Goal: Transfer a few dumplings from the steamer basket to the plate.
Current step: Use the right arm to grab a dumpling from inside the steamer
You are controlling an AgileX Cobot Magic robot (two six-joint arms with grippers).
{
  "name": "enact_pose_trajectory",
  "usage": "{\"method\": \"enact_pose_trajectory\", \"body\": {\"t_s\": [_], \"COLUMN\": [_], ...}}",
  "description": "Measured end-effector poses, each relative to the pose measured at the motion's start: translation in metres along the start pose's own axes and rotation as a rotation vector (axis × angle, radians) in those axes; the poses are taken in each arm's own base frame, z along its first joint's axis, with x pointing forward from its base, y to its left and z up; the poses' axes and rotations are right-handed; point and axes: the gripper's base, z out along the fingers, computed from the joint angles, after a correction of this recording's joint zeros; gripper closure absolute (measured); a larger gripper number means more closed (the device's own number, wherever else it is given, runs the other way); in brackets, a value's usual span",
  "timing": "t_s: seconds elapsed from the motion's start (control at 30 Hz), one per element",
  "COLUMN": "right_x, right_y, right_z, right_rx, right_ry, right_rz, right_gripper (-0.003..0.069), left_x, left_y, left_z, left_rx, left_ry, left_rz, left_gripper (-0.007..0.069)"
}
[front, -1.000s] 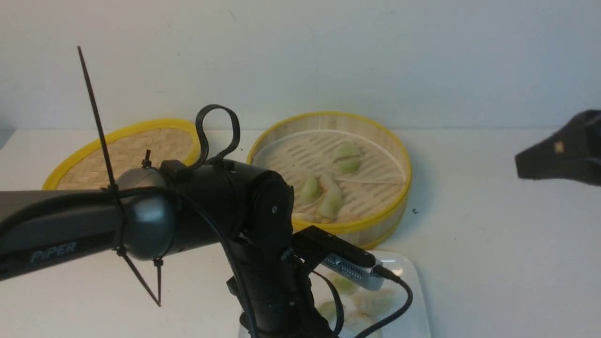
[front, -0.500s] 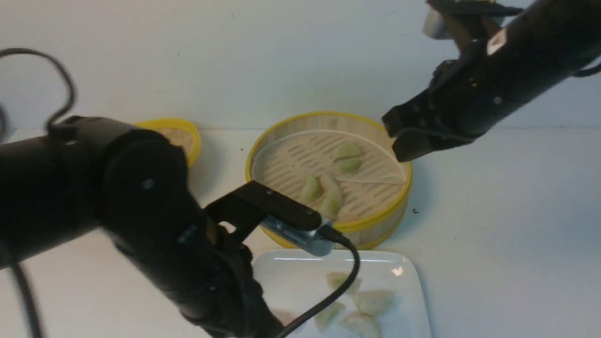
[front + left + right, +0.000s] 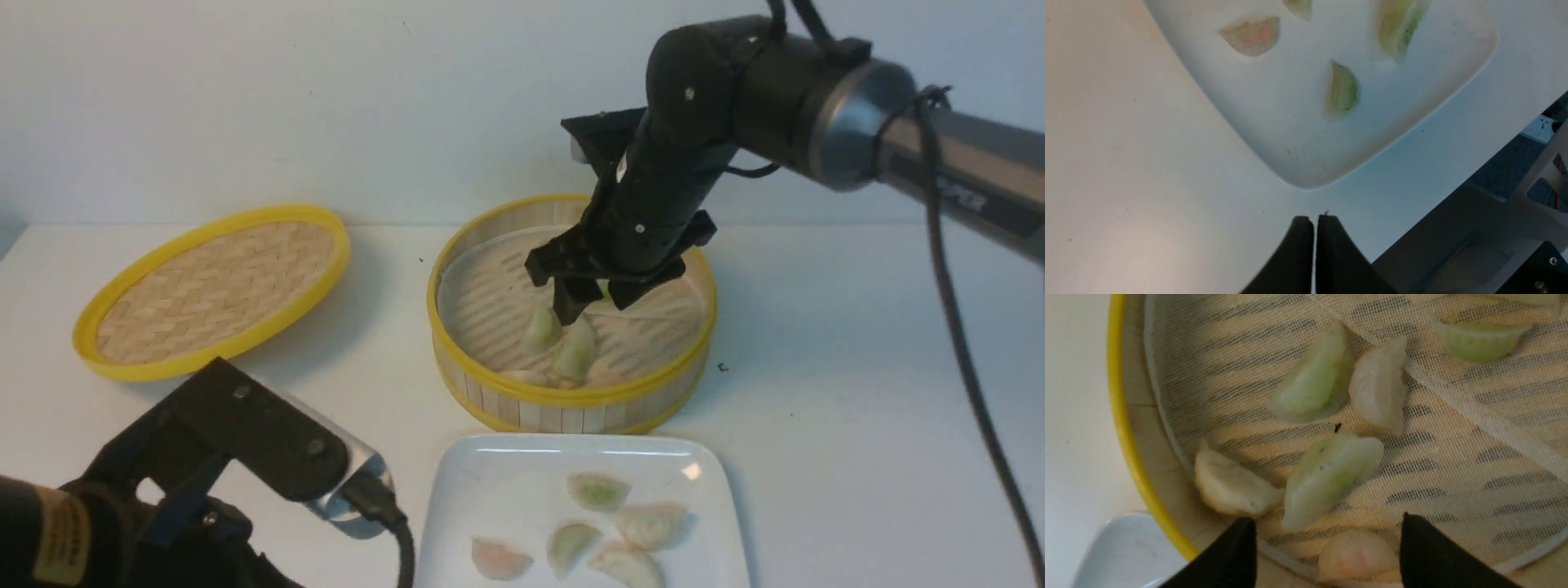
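The steamer basket [image 3: 571, 402] stands mid-table with several dumplings inside, among them two pale green ones [image 3: 540, 329] [image 3: 576, 353]. My right gripper [image 3: 588, 304] hangs open above the basket, still some way over them. In the right wrist view its fingertips [image 3: 1327, 520] straddle a pinkish dumpling [image 3: 1357, 553], with a green one [image 3: 1331, 473] just beyond. The white plate [image 3: 506, 482] in front of the basket carries several dumplings [image 3: 598, 491]. My left gripper [image 3: 1314, 218] is shut and empty, off the plate's corner [image 3: 1298, 163] over bare table.
The woven yellow-rimmed lid [image 3: 212, 286] lies at the left rear. A white mesh liner [image 3: 1453, 416] covers the basket floor. My left arm and its camera mount [image 3: 245, 433] fill the lower left. The table edge and dark robot frame [image 3: 1474, 245] show beside the plate.
My left arm has pulled back from over the plate to the lower left, its jaws now shut. My right arm has swung in from the right, lowered to above the basket and opened.
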Motion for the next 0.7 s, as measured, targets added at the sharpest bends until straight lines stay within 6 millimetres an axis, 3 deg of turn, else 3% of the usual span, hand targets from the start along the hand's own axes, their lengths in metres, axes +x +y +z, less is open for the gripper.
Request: {"method": "enact_pose_trajectory", "body": {"t_s": [0.13,0.33,0.43,0.6,0.7], "right_x": [-0.002,0.002,0.003,0.003,0.001], "right_y": [-0.003,-0.007,-0.008,-0.011,-0.01], "right_z": [0.03,0.059,0.065,0.068,0.063], "right_rx": [0.008,0.018,0.025,0.054,0.06], "right_ry": [0.042,0.097,0.108,0.115,0.13], "right_rz": [0.03,0.045,0.055,0.04,0.04], "right_gripper": [0.0076,0.008,0.0151,0.0439,0.0441], "left_x": [0.012,0.027,0.033,0.042,0.045], "left_y": [-0.001,0.002,0.006,0.015,0.019], "left_z": [-0.02,-0.041,-0.048,-0.054,-0.055], "left_rx": [-0.018,-0.075,-0.13,-0.232,-0.281], "left_ry": [-0.046,-0.111,-0.127,-0.091,-0.065], "left_rz": [0.008,0.028,0.018,-0.03,-0.049], "left_gripper": [0.0631,0.0631,0.0631,0.0631,0.0631]}}
